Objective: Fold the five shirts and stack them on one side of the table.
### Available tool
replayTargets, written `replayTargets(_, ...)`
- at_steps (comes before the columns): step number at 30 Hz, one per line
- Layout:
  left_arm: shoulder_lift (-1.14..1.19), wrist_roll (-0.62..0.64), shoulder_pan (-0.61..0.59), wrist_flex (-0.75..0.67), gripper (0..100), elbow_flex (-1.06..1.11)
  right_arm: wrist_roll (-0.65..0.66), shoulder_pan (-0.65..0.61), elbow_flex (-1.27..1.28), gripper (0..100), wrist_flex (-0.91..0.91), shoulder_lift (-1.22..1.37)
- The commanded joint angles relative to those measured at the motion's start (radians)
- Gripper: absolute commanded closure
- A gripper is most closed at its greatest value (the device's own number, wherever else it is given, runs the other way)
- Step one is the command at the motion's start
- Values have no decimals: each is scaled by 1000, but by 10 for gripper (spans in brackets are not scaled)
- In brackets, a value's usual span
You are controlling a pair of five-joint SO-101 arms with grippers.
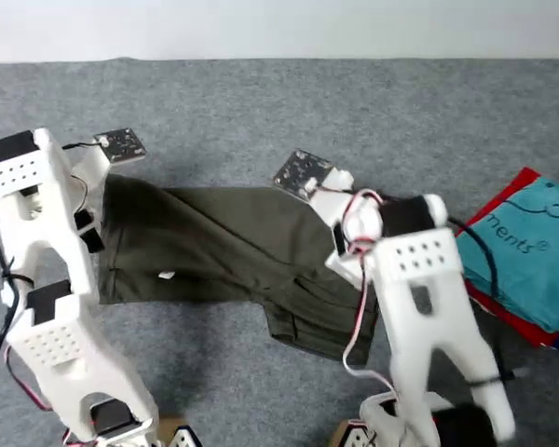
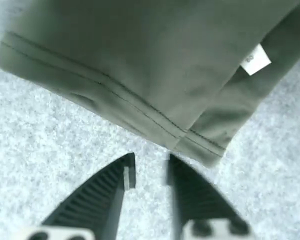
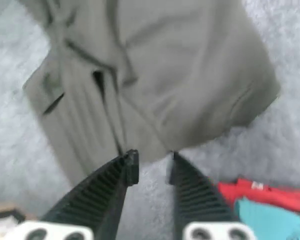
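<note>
Shirt point(image 1: 214, 247), olive, lies half-folded and creased across the middle of the table point(image 1: 261, 102), between the two arms. The stack point(image 1: 526, 256) of folded ones sits well apart, at the table's edge on the right arm's side. Left gripper point(image 2: 150, 170) hovers just off the hem point(image 2: 115, 95), jaws a little apart and empty, with bare table under them. Right gripper point(image 3: 152, 167) stands at the shirt's opposite edge, jaws likewise parted and holding nothing.

The step in hand looks like the next fold. To do it well, each arm should likely come down onto cloth, not table, and pinch all the layers at the edge together. Both should then lift and carry evenly, so the fold lands straight and the bunched creases near the right gripper get smoothed, not trapped.
</note>
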Motion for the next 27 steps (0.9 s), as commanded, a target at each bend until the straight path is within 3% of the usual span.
replayTargets(1,-6,60,32,-51,992,15,-110,-33,-80,991,-105,88)
replayTargets(8,169,236,46,-140,995,16,-221,-58,-169,988,-128,211)
replayTargets(16,183,238,58,-64,992,21,-241,-53,-238,988,-352,401)
replayTargets(19,186,236,58,-44,935,22,-253,-51,-307,988,-400,519)
replayTargets(22,186,235,58,-44,860,22,-331,-51,-423,988,-397,659)
replayTargets(27,176,209,63,-43,845,18,-414,-38,-704,988,-285,885)
